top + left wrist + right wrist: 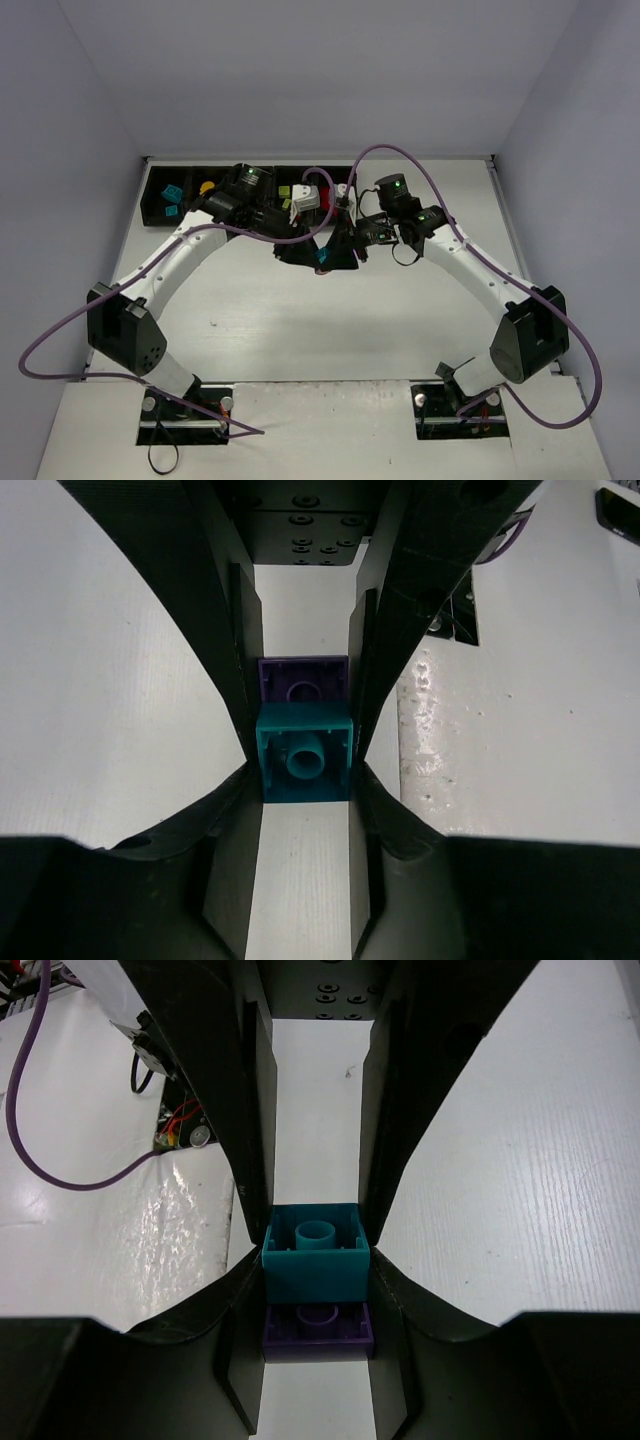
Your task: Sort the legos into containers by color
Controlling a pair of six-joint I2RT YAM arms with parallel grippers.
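Note:
A teal brick [304, 755] joined to a purple brick [304, 677] hangs between both grippers above the table's middle; only the teal shows from the top [323, 258]. My left gripper [304, 750] is shut on the pair, with the teal brick nearer its camera. My right gripper [317, 1280] is shut on the same pair from the opposite side, with the purple brick [318, 1328] nearer and the teal one [316, 1255] beyond. The two grippers meet tip to tip, left [300, 248] and right [350, 245]. The black containers [150, 205] line the far edge.
The bins hold teal bricks [172, 192], an orange one [206, 187], lime [285, 192] and red [322, 192]; the arms hide part of the row. Purple cables loop over both arms. A white wall surrounds the table.

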